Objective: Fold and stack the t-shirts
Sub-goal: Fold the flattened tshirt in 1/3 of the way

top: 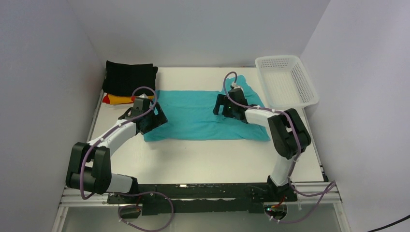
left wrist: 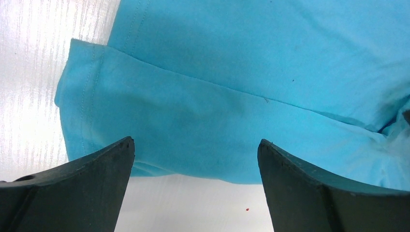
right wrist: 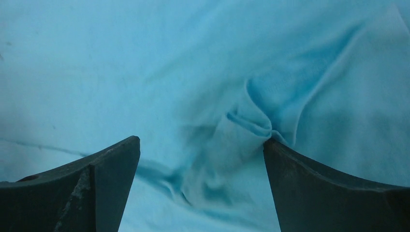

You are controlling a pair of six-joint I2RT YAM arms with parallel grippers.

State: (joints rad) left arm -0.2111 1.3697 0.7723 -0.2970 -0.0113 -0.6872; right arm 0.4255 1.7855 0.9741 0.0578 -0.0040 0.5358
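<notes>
Teal shirt [top: 193, 118] lies flat at middle of table [top: 208, 159], partly folded, long side running left-right.

Left gripper [top: 155, 118] at shirt's near left corner. Jaws wide apart, nothing held. Hemmed folded edge lies below gap; contact with cloth cannot be told.

Right gripper [top: 223, 107] over shirt's right part. Jaws wide apart, nothing held. One fingertip [right wrist: 278, 147] touches small bunched ridge of cloth.

Black shirt [top: 129, 77] folded at far left corner, atop yellow shirt [top: 118, 100]; red shirt [top: 105, 99] edge shows at stack's left.

Basket [top: 285, 79] far right, just beside teal shirt.
</notes>
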